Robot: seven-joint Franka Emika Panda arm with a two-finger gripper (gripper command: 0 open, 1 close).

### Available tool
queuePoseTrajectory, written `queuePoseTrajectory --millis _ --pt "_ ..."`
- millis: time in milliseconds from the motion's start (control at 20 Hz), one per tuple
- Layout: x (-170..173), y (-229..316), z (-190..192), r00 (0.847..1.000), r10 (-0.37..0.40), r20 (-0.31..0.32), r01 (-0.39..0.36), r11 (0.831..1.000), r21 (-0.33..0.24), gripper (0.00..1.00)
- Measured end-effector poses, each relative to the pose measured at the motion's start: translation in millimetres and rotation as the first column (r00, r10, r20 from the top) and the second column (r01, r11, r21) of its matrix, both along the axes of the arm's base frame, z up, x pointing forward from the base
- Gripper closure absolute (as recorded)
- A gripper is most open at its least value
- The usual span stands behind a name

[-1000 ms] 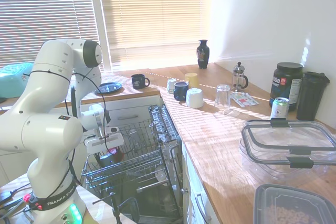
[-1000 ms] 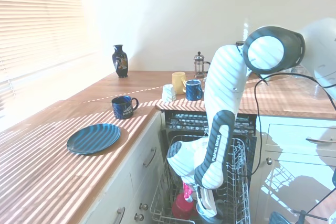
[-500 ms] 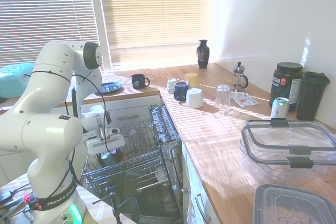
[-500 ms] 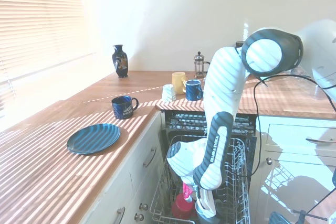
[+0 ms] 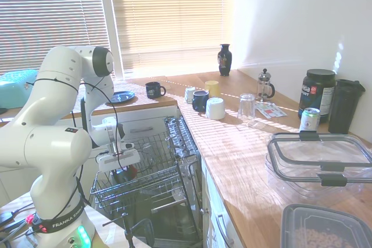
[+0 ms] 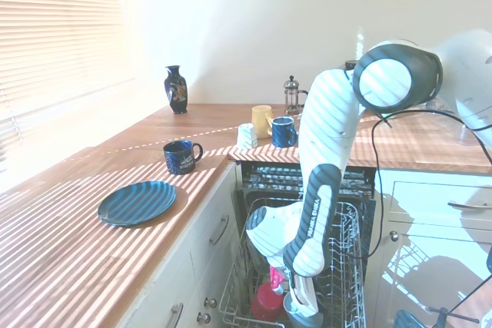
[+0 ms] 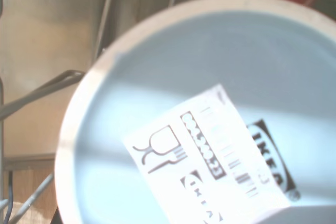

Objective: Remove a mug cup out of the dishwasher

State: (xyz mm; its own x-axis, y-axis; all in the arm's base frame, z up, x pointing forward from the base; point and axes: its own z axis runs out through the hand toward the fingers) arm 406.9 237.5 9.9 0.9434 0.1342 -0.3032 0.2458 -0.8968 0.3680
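Kitchen: sunlit, blinds throwing stripes over a wooden counter (image 5: 244, 143); dishwasher (image 5: 174, 143) standing open below it with its rack (image 5: 148, 181) pulled out.
Mug: sitting in the rack, base up, right under the wrist – partly hidden in both wide views (image 6: 296, 314); filling the wrist view as a pale grey-blue disc with a white sticker (image 7: 210, 129).
Gripper: reaching down onto the mug (image 6: 305, 303); fingers are hidden behind the wrist, so whether it is gripping or released – I cannot tell.
Handling: probably stiff glazed ceramic, light but slippery and breakable; pinching across the wall or base rim looks safest, lifting straight up clear of the tines.
Neighbour: red mug (image 6: 267, 303) just beside it.
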Motion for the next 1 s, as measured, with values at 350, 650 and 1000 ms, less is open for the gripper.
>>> queuePoseTrajectory --millis 350,650,1000 --pt "-1 7 2 0.999 -0.015 -0.043 0.016 1.000 0.023 1.00" --pt "1 11 4 0.998 -0.031 -0.050 0.032 0.999 0.021 1.00" --pt "11 19 24 0.998 -0.054 -0.032 0.055 0.998 0.031 1.00"
